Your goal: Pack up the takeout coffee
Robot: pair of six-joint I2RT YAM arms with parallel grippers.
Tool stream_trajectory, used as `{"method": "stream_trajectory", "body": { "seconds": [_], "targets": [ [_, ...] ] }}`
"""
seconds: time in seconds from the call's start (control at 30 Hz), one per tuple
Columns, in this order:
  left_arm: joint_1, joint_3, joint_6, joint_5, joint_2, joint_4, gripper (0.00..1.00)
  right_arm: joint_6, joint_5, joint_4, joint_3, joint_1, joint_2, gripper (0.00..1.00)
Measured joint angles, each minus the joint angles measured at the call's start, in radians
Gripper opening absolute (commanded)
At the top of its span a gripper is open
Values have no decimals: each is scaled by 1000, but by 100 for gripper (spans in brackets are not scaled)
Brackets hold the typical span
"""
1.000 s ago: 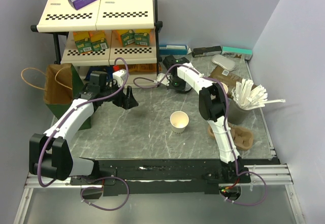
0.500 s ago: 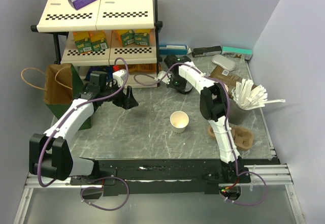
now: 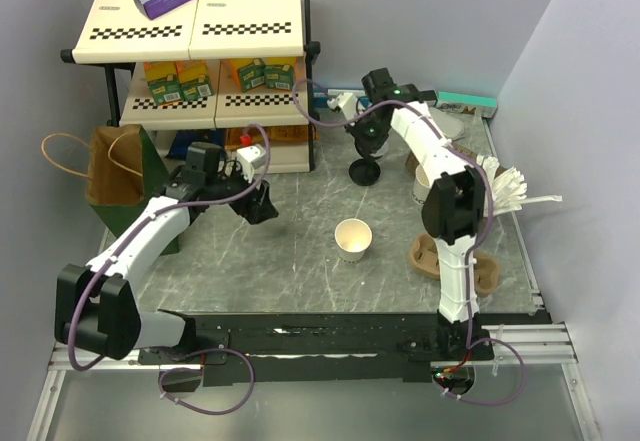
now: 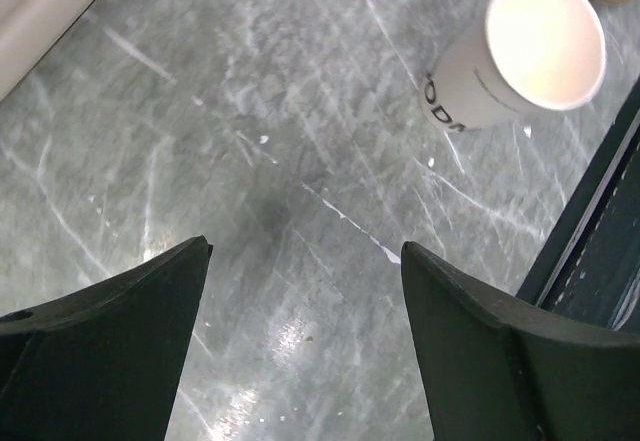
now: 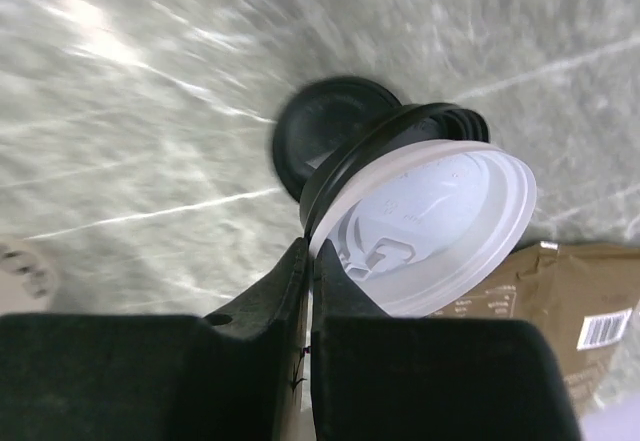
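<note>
A white paper cup stands upright and empty mid-table; it also shows at the top right of the left wrist view. A second white cup is partly hidden by the right arm. My left gripper is open and empty, well above bare table, left of the middle cup. My right gripper is lifted at the back and shut on the rim of a white lid with black lids stacked behind it. One black lid lies on the table below it.
A brown pulp cup tray sits at front right. A grey tumbler of white sticks stands at the right. A brown packet lies at the back right. A shelf and a paper bag are at back left.
My right gripper has risen from the table with the lid stack; one black lid stayed on the table. My left gripper shifted slightly right.
</note>
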Motion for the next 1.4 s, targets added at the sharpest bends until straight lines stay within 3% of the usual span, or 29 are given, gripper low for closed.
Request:
{"method": "stream_trajectory", "body": {
  "seconds": [0.3, 0.6, 0.77, 0.8, 0.83, 0.9, 1.1, 1.4],
  "targets": [
    [-80, 0, 161, -45, -25, -14, 82, 52, -208, -3, -35, 37, -89, 0],
    [-79, -80, 203, -120, -119, -13, 81, 63, -57, 56, -70, 235, -16, 0],
    [-76, -169, 215, -166, -185, -14, 81, 84, 60, 82, -53, 274, 80, 0],
    [-76, -180, 215, -171, -190, -14, 81, 89, 92, 87, -53, 278, 93, 5],
    [-76, -191, 215, -177, -193, -15, 81, 97, 127, 92, -53, 283, 108, 21],
    [-76, -208, 216, -184, -197, -15, 81, 113, 203, 106, -53, 291, 125, 28],
    [-75, -215, 222, -191, -198, -15, 81, 169, 205, 93, 7, 321, 132, 36],
    [-76, -215, 223, -189, -195, -13, 81, 107, 151, 129, -144, 308, 60, 38]
  ]
}}
